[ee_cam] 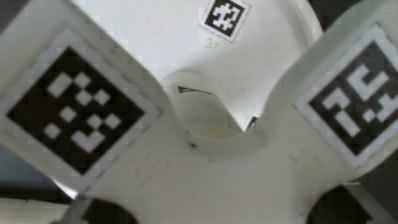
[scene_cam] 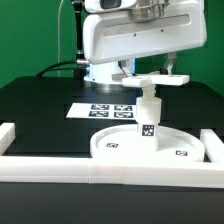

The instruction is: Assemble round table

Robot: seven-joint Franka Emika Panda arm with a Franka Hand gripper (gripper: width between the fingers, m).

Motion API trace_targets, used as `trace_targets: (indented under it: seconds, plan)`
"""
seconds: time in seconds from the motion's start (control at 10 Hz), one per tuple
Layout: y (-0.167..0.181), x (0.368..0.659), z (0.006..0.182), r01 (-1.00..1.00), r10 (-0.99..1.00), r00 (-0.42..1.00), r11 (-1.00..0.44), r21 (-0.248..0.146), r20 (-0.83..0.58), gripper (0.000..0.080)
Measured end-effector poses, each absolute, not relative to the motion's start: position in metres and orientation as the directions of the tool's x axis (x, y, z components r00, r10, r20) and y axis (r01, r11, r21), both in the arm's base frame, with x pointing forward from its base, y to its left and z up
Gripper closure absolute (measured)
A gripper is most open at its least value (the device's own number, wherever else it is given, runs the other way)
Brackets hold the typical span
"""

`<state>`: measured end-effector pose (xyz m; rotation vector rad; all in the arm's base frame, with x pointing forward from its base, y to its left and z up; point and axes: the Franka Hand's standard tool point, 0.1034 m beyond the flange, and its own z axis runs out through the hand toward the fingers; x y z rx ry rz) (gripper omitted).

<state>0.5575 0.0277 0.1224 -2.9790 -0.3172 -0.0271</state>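
The large rimmed round disc [scene_cam: 120,148] lies on the black table near the front rail. The short cylinder leg [scene_cam: 149,112] stands upright at its middle, a tag on its side. My gripper [scene_cam: 150,80] hangs right above the leg, shut on the cross-shaped foot piece [scene_cam: 168,77], which it holds level at the leg's top end. I cannot tell whether foot piece and leg touch. In the wrist view the foot piece [ee_cam: 214,160] fills the picture, with tagged arms spreading outward. My gripper [ee_cam: 222,208] clasps its hub, and the fingers show only as dark corners.
The marker board [scene_cam: 104,110] lies flat on the table behind the disc. Long white border rails run along the front [scene_cam: 90,172], the exterior view's left [scene_cam: 10,132] and the exterior view's right [scene_cam: 214,146]. The arm's white body [scene_cam: 130,35] looms above.
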Motion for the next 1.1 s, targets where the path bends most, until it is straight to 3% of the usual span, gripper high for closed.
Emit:
trace_targets:
  seconds: [0.6,1.1]
  plan:
    - [0.027,0.556,0.104,0.207,0.206,0.978,-0.969,-0.137,0.027,0.0347]
    - [0.027,0.557,0.103,0.208,0.206,0.978,-0.969,-0.136,0.028,0.0347]
